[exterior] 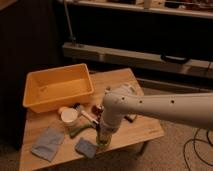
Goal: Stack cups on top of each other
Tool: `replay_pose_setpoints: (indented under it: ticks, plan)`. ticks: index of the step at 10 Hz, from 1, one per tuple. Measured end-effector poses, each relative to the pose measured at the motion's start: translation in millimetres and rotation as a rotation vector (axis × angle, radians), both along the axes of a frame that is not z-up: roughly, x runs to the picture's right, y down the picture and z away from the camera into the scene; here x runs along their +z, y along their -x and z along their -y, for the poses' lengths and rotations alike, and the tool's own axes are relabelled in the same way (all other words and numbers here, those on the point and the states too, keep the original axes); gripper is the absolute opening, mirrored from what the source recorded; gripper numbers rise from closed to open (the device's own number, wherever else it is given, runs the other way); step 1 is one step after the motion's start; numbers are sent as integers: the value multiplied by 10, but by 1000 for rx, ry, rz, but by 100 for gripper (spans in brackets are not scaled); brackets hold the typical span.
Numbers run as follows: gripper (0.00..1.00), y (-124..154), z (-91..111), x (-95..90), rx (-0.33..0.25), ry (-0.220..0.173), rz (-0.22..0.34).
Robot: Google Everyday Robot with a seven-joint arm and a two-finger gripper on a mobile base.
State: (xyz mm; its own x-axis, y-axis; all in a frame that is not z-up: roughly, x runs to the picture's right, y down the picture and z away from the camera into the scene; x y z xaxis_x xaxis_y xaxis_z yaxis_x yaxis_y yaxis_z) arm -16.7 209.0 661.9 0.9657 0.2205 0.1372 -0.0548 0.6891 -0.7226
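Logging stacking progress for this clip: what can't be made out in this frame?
- Camera view: the gripper, low over the table's front, is partly covered by the arm; its fingers are opening.
- Camera view: the cups cannot be singled out; the small items beside the white bowl are too dim to name.
- Camera view: the table's front-left corner is cut off by the bottom edge.

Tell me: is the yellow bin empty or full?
Empty: the yellow bin shows only bare floor. The gripper is low near the table's front edge.
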Motion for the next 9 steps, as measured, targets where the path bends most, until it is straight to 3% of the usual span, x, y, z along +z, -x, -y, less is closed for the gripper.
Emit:
replay_pose_setpoints:
  ticks: [2, 3, 9]
  plan:
    - [77, 67, 30, 46, -5, -10, 2]
    - [80, 92, 37, 63, -11, -13, 1]
    - [80, 1, 32, 80, -21, -18, -27]
